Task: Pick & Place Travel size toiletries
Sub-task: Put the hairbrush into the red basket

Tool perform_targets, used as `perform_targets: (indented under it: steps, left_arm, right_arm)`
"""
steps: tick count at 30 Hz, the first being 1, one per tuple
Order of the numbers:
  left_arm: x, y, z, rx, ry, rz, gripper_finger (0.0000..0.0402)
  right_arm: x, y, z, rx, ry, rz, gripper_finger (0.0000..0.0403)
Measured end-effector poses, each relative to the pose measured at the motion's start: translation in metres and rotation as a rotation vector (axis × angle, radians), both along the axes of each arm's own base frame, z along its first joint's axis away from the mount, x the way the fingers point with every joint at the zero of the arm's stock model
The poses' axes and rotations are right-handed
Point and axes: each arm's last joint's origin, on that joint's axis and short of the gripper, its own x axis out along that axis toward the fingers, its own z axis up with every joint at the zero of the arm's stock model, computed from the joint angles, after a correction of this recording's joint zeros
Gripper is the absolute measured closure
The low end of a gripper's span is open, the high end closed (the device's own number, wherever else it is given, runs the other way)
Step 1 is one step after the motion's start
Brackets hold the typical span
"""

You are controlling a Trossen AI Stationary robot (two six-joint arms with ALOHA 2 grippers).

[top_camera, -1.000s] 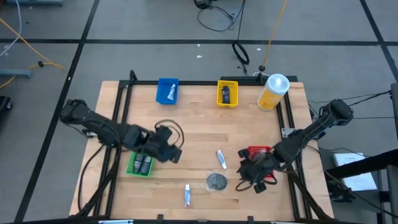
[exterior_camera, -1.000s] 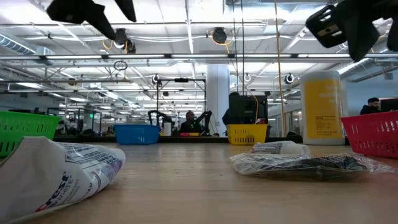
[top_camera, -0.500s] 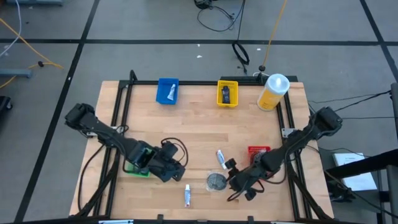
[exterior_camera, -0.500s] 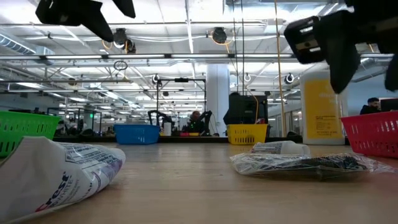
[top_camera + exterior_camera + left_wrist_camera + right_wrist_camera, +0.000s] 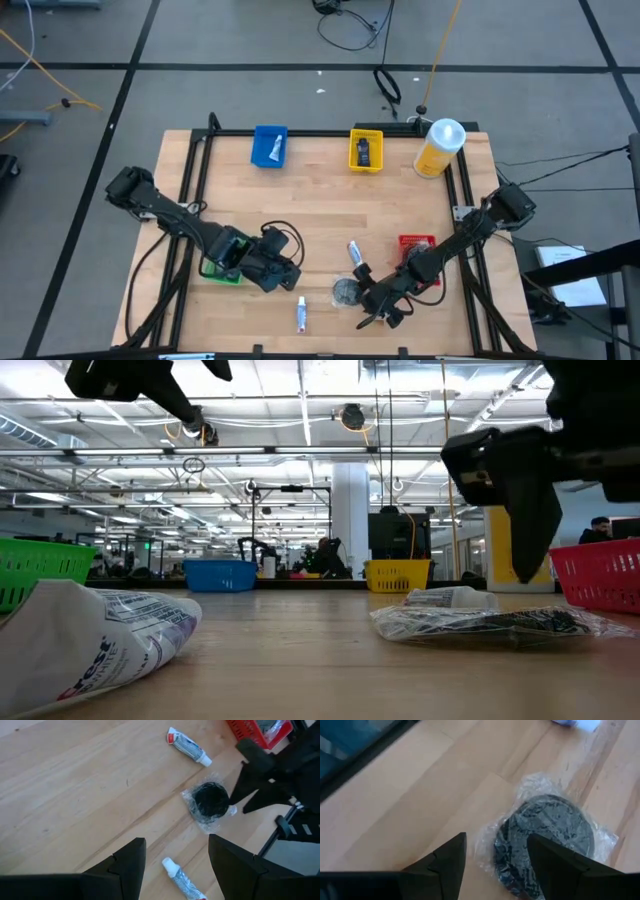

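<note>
While the right claw (image 5: 366,290) is held low over the wooden table (image 5: 320,200) with its fingers (image 5: 447,865) spread apart and nothing between them, a dark round disc (image 5: 547,840) wrapped in clear plastic is seen lying flat on the wood just ahead of those fingers, untouched. A white tube (image 5: 355,253) with blue marks lies a little beyond the disc, and a red tray (image 5: 416,246) sits just behind the right claw. The left claw (image 5: 284,277) is also parted and empty, raised above the table beside a green tray (image 5: 213,271); a second white tube (image 5: 182,879) is seen on the wood just in front of its fingers (image 5: 125,867), between the two claws. Well away, at the far edge, a blue tray (image 5: 270,146) holds a tube and a yellow tray (image 5: 366,150) holds a small dark bottle
</note>
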Motion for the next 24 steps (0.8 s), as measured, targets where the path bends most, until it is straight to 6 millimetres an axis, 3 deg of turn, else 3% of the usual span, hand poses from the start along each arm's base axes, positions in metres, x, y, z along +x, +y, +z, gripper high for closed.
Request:
perform_targets:
  steps: [12,24]
  left_arm:
    - [0.000,0.000,0.000,0.003,-0.002,-0.005,0.0188]
    - [0.000,0.000,0.000,0.007,-0.002,-0.011,0.0188]
  right_arm:
    - [0.010,-0.013,-0.023,0.019,0.102,-0.140,0.0232]
    - [0.013,-0.023,-0.020,0.075,0.141,-0.239,0.0394]
